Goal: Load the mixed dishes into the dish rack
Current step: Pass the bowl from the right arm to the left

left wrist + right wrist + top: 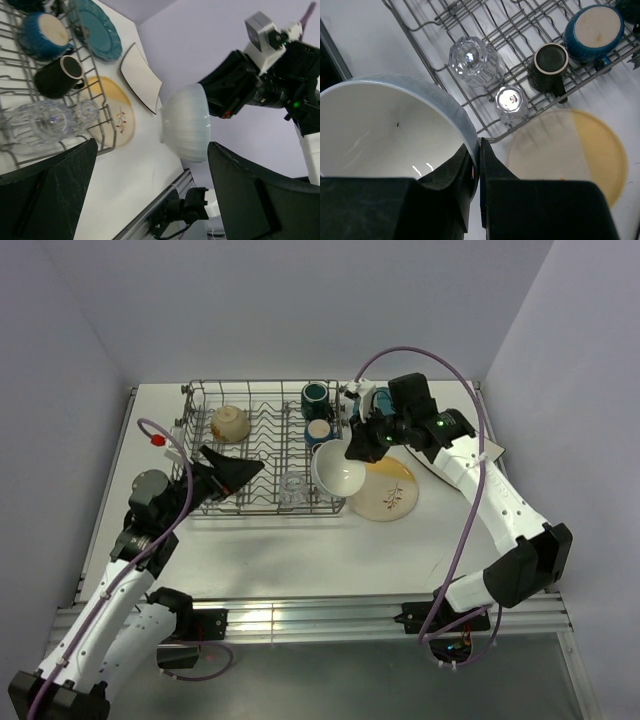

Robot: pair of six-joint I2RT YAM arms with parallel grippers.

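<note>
The grey wire dish rack (260,511) stands at the back of the table. It holds a cream bowl (230,423), a teal mug (315,396), a blue mug (318,430), a dark mug (550,62) and two clear glasses (472,60). My right gripper (479,150) is shut on the rim of a white bowl (337,468), held in the air over the rack's right front corner. A yellow-cream plate (390,490) lies on the table just right of the rack. My left gripper (235,468) hangs open and empty over the rack's left front part.
A teal scalloped plate (100,30) and a white square plate (141,79) lie on the table beyond the rack's right side, under the right arm. White walls close in the table on three sides. A metal rail (330,615) runs along the near edge.
</note>
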